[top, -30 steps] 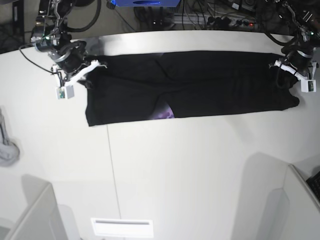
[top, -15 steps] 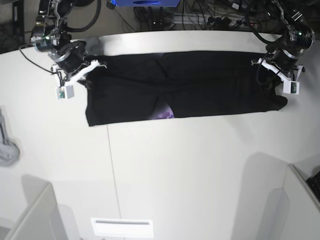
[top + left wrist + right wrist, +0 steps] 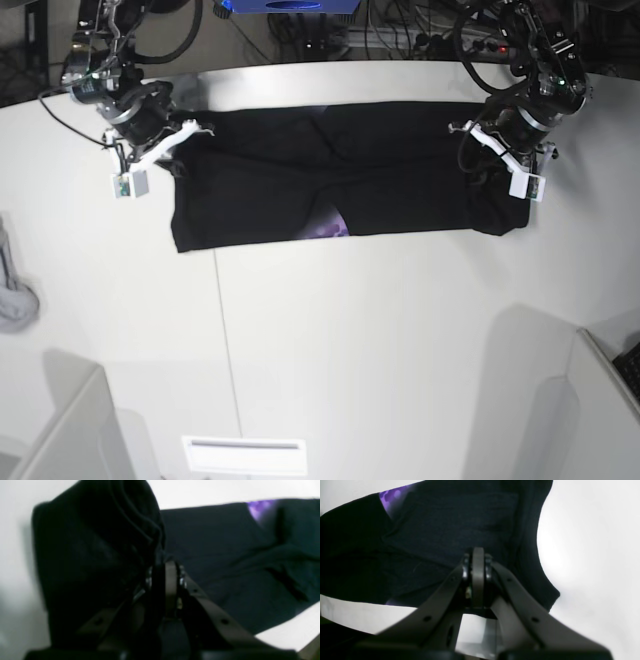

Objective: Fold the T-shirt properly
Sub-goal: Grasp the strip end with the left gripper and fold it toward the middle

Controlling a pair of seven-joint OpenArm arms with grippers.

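The black T-shirt (image 3: 400,170) lies as a long band across the far part of the white table, with a bit of purple print (image 3: 330,228) showing at its near edge. My left gripper (image 3: 485,160) is shut on the shirt's right end, which hangs as a bunched fold (image 3: 100,542) from the closed fingertips (image 3: 165,577). The rest of the shirt (image 3: 225,560) lies flat beyond them. At the left end, my right gripper (image 3: 185,150) is shut, its tips (image 3: 478,562) over the cloth (image 3: 440,530). I cannot tell whether cloth is pinched there.
The white table (image 3: 350,330) has a thin seam (image 3: 222,340). Grey partitions stand at the front left (image 3: 70,430) and front right (image 3: 600,400), and a white slotted plate (image 3: 245,455) sits at the front edge. Cables and a power strip (image 3: 450,40) run behind the table.
My left gripper has carried the shirt's right end leftward from the table's right side, so the band is shorter. The right arm has not moved.
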